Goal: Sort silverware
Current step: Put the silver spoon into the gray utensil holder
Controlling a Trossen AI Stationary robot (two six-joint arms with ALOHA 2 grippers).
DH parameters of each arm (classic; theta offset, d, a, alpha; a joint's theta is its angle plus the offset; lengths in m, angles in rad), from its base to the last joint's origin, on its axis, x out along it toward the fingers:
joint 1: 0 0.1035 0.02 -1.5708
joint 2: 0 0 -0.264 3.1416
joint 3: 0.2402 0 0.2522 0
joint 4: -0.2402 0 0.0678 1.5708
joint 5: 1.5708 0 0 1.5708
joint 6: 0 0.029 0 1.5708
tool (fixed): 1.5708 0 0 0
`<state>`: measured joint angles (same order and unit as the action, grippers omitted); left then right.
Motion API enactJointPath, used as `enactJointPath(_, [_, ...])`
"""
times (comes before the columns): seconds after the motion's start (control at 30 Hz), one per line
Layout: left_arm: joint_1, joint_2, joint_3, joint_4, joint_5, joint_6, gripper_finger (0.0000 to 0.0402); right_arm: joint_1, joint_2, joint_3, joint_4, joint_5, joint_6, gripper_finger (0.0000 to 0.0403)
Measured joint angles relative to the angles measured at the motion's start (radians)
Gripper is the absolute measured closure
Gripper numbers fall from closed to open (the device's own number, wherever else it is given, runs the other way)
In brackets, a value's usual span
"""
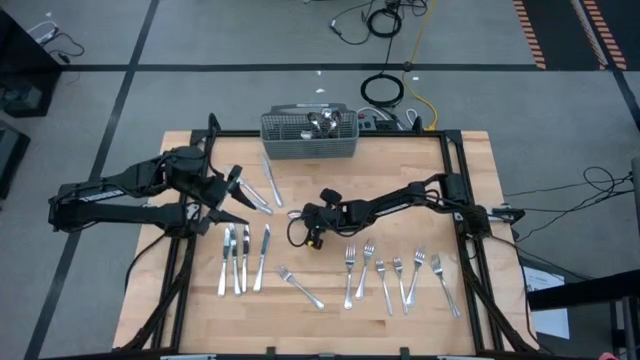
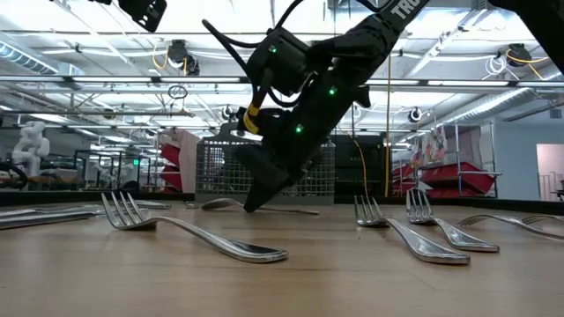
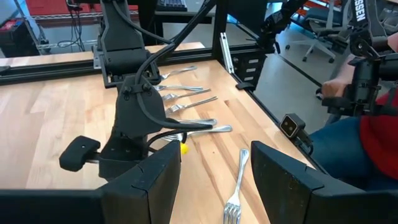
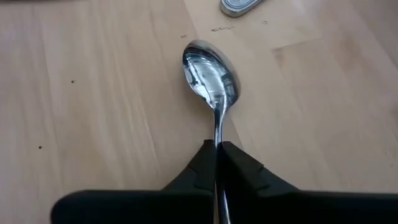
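Pale wood table (image 1: 330, 315) carried the silverware in loose groups by kind, which suited a sort: knives (image 1: 240, 262) lay together toward the left, forks (image 1: 400, 275) in a row toward the right. At the middle, the right gripper (image 1: 308, 215) was clenched on the handle of a spoon (image 4: 210, 79) that rested flat on the wood, probably to lift it to its own group. The left gripper (image 1: 236, 195) waited beside the knives, fingers released and empty.
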<state>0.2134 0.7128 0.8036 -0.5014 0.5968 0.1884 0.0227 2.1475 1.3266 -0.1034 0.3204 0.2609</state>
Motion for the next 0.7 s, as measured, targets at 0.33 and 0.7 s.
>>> enactJointPath(0.33, [0.0, -0.002, 0.0, 0.008, 0.0, -0.003, 0.02, 0.0, -0.104, -0.004, 0.021, 0.051, 0.009, 0.0403])
enactJointPath(0.7, [0.0, 0.0, -0.005, 0.178, -0.077, 0.046, 0.02, -0.004, -0.297, -0.003, 0.183, 0.215, -0.167, 0.0402])
